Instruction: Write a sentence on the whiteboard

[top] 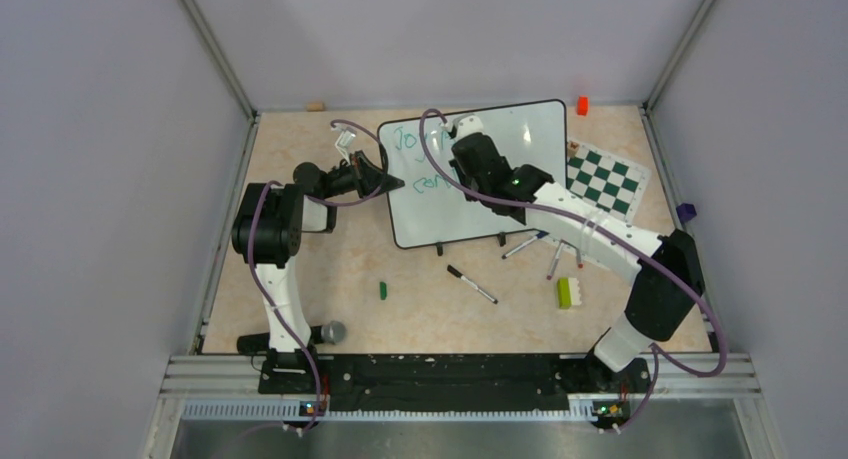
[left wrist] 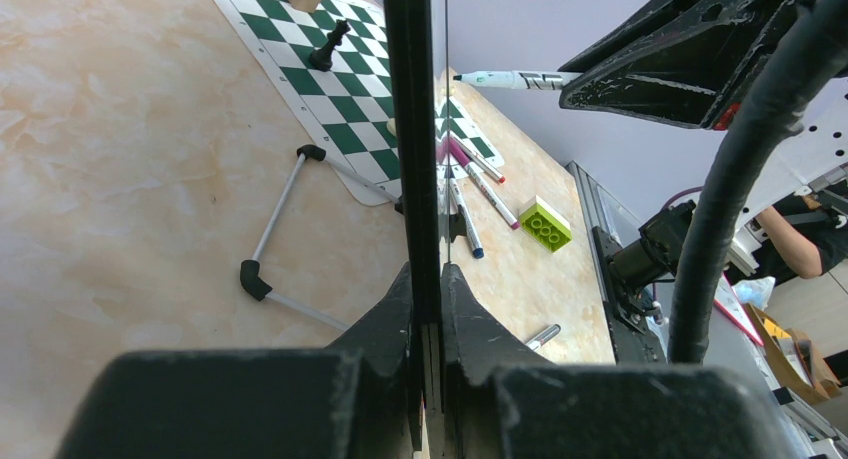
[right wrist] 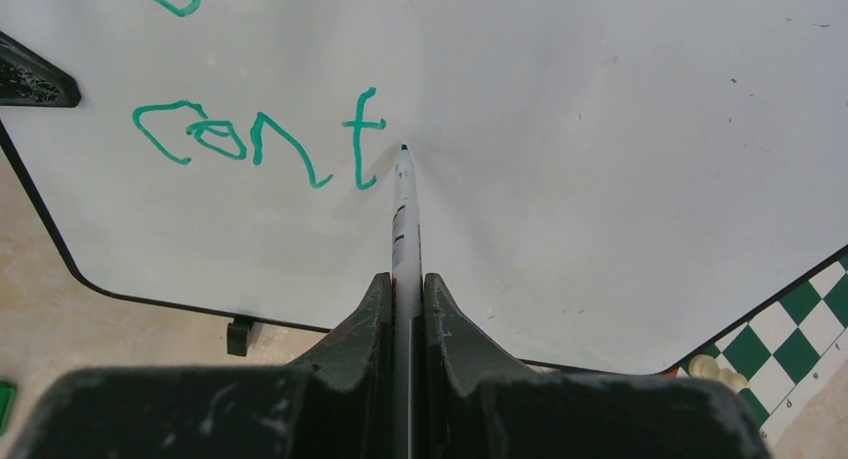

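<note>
The whiteboard (top: 540, 129) stands tilted on its small black feet mid-table. My left gripper (top: 397, 184) is shut on its left edge; in the left wrist view the black frame (left wrist: 410, 129) runs edge-on between the jaws of this gripper (left wrist: 428, 274). My right gripper (right wrist: 405, 279) is shut on a white marker (right wrist: 403, 219), whose tip touches the whiteboard (right wrist: 600, 129) just right of the "t". The sentence in teal reads "cont" (right wrist: 260, 144) on the lower line, with "Joy" (top: 405, 139) above it. In the top view the right gripper (top: 462, 169) hangs over the board.
A green-and-white chess mat (top: 605, 179) lies right of the board, with pieces on it (left wrist: 330, 44). Loose markers (top: 470, 284) (top: 522, 245), a lime brick (top: 565, 292) and a small green block (top: 382, 290) lie in front. An orange block (top: 582, 105) sits at the back.
</note>
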Robot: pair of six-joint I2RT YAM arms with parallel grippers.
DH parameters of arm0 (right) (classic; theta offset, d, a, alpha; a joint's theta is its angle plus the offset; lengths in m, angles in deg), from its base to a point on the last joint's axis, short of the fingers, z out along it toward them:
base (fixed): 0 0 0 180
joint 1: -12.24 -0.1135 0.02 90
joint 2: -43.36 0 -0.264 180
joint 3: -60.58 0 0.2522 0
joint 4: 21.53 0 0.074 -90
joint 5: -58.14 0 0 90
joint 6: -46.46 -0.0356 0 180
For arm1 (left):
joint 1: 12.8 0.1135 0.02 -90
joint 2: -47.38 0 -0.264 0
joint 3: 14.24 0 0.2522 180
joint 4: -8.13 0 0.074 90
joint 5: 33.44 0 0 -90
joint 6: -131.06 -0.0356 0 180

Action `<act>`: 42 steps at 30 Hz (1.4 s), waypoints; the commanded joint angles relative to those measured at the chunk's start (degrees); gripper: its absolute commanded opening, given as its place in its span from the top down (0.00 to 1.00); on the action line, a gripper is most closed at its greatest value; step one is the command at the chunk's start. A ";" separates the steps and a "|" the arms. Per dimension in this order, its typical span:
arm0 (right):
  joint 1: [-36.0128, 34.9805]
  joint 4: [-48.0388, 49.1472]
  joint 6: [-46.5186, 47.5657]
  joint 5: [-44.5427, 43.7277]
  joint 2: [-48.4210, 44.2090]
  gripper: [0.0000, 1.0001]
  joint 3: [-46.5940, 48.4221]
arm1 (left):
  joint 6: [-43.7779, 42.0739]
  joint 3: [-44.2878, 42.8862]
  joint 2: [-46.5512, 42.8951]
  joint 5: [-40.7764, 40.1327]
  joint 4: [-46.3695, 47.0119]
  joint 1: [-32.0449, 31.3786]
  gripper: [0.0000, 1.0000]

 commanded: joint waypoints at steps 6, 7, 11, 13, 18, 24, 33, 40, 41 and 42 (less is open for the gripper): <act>1.59 0.22 -0.06 -1.02 -1.81 1.00 1.13 | -6.72 0.84 1.29 11.04 5.67 -2.11 1.00; 1.72 0.19 -0.10 -0.92 -1.71 1.00 1.22 | -6.72 0.87 1.31 11.07 5.63 -2.14 1.00; 2.02 0.24 -0.12 -0.67 -1.08 1.00 1.54 | -6.66 0.80 1.29 10.97 5.67 -2.11 1.00; 2.11 0.27 -0.10 -0.69 -0.80 1.00 1.68 | -6.72 0.80 1.32 11.07 5.66 -2.11 1.00; 2.21 0.84 0.21 -0.22 -0.13 1.00 1.82 | -6.70 0.79 1.37 11.00 5.68 -2.10 1.00; 2.29 0.89 0.81 1.87 0.48 1.00 2.41 | -6.66 0.80 1.37 11.01 5.64 -2.11 1.00; 2.28 -0.38 0.36 5.48 -0.75 1.00 0.60 | -6.63 0.80 1.32 11.05 5.67 -2.11 1.00; 2.33 -2.46 0.43 3.90 -0.73 1.00 -0.18 | -6.64 0.80 1.29 10.94 5.65 -2.11 1.00; 2.30 -2.51 0.43 3.41 -0.75 1.00 -0.16 | -6.63 0.80 1.28 10.98 5.68 -2.11 1.00; 2.30 -2.66 0.53 3.08 -0.64 1.00 -0.12 | -6.63 0.80 1.30 11.01 5.63 -2.11 1.00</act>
